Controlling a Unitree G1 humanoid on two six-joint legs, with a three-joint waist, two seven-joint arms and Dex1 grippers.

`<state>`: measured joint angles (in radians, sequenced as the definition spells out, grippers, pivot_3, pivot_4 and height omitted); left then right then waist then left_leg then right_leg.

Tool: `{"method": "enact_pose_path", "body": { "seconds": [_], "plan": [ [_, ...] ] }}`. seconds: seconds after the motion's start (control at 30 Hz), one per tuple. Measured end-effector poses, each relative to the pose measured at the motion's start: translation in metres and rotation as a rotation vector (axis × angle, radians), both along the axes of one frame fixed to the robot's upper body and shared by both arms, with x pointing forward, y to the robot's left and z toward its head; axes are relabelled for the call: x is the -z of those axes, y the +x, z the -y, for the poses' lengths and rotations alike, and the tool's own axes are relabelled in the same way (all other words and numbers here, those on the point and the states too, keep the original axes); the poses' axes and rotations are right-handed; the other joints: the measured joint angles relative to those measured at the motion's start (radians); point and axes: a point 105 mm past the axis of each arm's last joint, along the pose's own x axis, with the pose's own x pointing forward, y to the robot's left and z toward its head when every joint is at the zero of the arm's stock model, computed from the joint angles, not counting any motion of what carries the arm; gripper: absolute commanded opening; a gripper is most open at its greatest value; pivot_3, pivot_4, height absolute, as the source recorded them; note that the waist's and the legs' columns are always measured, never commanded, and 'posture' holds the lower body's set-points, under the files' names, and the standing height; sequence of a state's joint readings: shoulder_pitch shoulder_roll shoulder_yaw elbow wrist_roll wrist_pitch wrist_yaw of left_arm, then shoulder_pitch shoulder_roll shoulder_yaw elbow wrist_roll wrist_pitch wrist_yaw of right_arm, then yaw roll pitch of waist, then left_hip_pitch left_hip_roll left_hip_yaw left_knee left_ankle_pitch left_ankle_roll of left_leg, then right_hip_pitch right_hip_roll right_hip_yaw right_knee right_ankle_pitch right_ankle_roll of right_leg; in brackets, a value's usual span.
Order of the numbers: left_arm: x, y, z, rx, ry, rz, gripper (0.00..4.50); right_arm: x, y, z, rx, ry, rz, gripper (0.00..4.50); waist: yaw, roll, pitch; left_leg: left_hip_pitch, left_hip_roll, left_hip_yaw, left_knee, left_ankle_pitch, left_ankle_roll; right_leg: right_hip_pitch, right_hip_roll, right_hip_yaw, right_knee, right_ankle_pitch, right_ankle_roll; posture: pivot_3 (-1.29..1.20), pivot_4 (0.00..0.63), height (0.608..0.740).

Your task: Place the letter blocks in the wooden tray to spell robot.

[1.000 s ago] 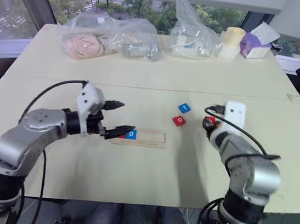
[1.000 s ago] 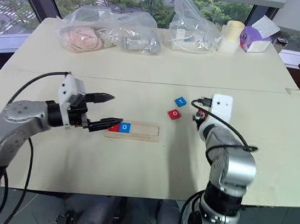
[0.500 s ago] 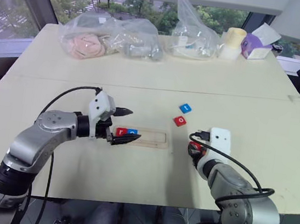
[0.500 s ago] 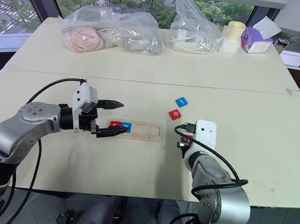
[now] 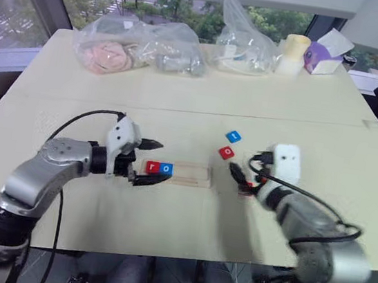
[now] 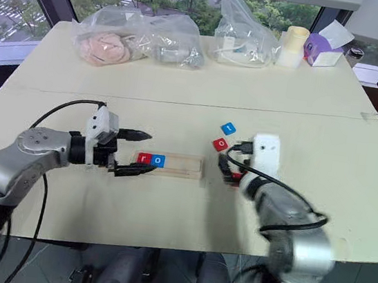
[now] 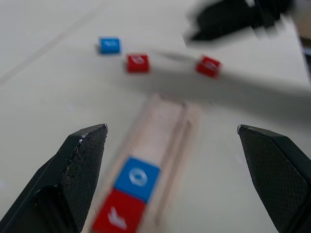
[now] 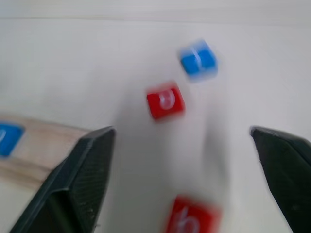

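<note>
- Tray (image 5: 183,173): lies mid-table; a red tile (image 5: 152,167) and a blue tile (image 5: 166,168) sit side by side at its left end.
- Loose tiles: a red one (image 8: 165,100) and a blue one (image 8: 198,59) lie beyond the tray's right end; another red one (image 8: 190,221) lies on the table by the right gripper.
- Left gripper (image 5: 151,161): fingers wide, empty, at the tray's left end.
- Right gripper (image 8: 187,145): fingers wide, empty.

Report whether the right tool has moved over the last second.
Yes. The right tool has come from right of the loose red square letter block to just below it, nearer the pale wooden tray.
</note>
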<state>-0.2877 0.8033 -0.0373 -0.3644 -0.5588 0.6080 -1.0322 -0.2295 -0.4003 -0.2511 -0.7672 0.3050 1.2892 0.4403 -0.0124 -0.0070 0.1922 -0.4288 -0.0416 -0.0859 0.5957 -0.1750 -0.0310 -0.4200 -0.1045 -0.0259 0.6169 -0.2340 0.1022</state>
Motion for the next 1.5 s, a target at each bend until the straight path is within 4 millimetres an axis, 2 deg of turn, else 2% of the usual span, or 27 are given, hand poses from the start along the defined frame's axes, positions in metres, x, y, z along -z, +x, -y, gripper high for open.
{"method": "enact_pose_path", "body": {
  "seconds": [0.07, 0.13, 0.17, 0.3, 0.63, 0.73, 0.9, 1.07, 1.17, 1.3, 1.43, 1.5],
  "plan": [
    [-0.002, -0.007, 0.0, 0.043, 0.002, -0.022, 4.5, 0.003, -0.009, 0.003, -0.152, -0.038, -0.015, 4.46, 0.001, 0.0, 0.0, 0.0, 0.001, 0.0, -0.001, -0.001, 0.002, 0.001, 0.001, -0.001, -0.003, 0.0, 0.0, 0.0, 0.15, 0.74],
    [-0.006, -0.018, 0.005, 0.109, 0.008, -0.039, 4.5, 0.019, -0.028, -0.005, -0.411, -0.048, -0.067, 4.46, 0.0, -0.001, 0.0, 0.0, 0.002, 0.001, -0.001, -0.003, 0.004, 0.001, 0.001, -0.001, -0.003, 0.001, -0.001, 0.0, 0.15, 0.74],
    [-0.007, -0.022, 0.005, 0.13, 0.024, -0.042, 4.5, 0.025, -0.032, -0.002, -0.481, -0.046, -0.093, 4.46, -0.002, -0.001, 0.0, 0.0, 0.002, 0.001, -0.001, -0.003, 0.005, 0.001, 0.002, -0.001, -0.003, 0.001, -0.003, 0.0, 0.15, 0.74],
    [-0.008, -0.031, 0.002, 0.165, 0.08, -0.061, 4.5, 0.044, -0.017, 0.03, -0.579, -0.11, -0.119, 4.46, -0.008, -0.001, 0.001, 0.002, 0.003, 0.005, 0.002, -0.003, 0.005, 0.003, 0.002, 0.002, -0.003, 0.002, -0.002, 0.0, 0.15, 0.74],
    [-0.001, -0.038, -0.005, 0.124, 0.115, -0.101, 4.5, 0.067, 0.014, 0.035, -0.739, -0.267, -0.055, 4.46, 0.002, -0.002, 0.001, 0.001, 0.005, 0.005, 0.002, -0.003, 0.005, 0.003, 0.003, 0.0, -0.003, 0.004, -0.005, 0.0, 0.15, 0.74],
    [-0.001, -0.037, -0.006, 0.113, 0.114, -0.1, 4.5, 0.071, 0.02, 0.036, -0.77, -0.276, -0.031, 3.56, 0.001, -0.003, 0.002, 0.002, 0.005, 0.005, 0.002, -0.003, 0.005, 0.004, 0.003, 0.0, -0.003, 0.004, -0.005, 0.0, 0.15, 0.74],
    [-0.003, -0.036, -0.012, 0.085, 0.13, -0.091, 4.5, 0.073, 0.019, 0.034, -0.833, -0.289, -0.003, 1.11, 0.0, -0.003, 0.002, 0.005, 0.005, 0.005, 0.003, -0.003, 0.005, 0.007, 0.003, 0.0, -0.003, 0.004, -0.005, 0.0, 0.15, 0.74],
    [-0.001, -0.029, -0.029, 0.008, 0.141, -0.098, 4.5, 0.07, 0.021, 0.03, -0.818, -0.27, -0.002, 1.12, -0.002, -0.003, 0.002, 0.005, 0.006, 0.005, 0.002, -0.003, 0.005, 0.006, 0.003, 0.0, -0.002, 0.004, -0.005, 0.0, 0.15, 0.74],
    [-0.002, -0.019, -0.049, -0.085, 0.157, -0.08, 4.5, 0.049, 0.03, 0.003, -0.836, -0.22, 0.047, 1.12, -0.008, -0.002, 0.002, 0.004, 0.006, 0.005, 0.002, -0.003, 0.005, 0.002, 0.004, 0.002, 0.001, 0.005, -0.006, 0.0, 0.15, 0.74],
    [0.002, -0.019, -0.064, -0.144, 0.165, -0.09, 4.5, 0.02, 0.041, -0.048, -0.933, -0.262, 0.121, 1.12, -0.005, -0.002, 0.002, 0.003, 0.006, 0.005, 0.002, -0.003, 0.004, 0.0, 0.006, 0.003, 0.001, 0.005, -0.006, 0.0, 0.15, 0.74],
    [0.009, -0.022, -0.068, -0.16, 0.173, -0.106, 4.5, 0.026, 0.045, -0.088, -0.994, -0.306, 0.112, 1.12, 0.004, -0.002, 0.002, 0.001, 0.006, 0.005, 0.001, -0.003, 0.004, -0.001, 0.005, 0.003, 0.0, 0.005, -0.006, 0.0, 0.15, 0.74],
    [0.009, -0.022, -0.069, -0.166, 0.173, -0.104, 4.5, 0.032, 0.046, -0.101, -1.021, -0.331, 0.1, 1.12, 0.003, -0.002, 0.002, 0.0, 0.006, 0.005, 0.001, -0.002, 0.003, -0.001, 0.005, 0.003, 0.0, 0.005, -0.006, 0.0, 0.15, 0.74]
  ]
}}
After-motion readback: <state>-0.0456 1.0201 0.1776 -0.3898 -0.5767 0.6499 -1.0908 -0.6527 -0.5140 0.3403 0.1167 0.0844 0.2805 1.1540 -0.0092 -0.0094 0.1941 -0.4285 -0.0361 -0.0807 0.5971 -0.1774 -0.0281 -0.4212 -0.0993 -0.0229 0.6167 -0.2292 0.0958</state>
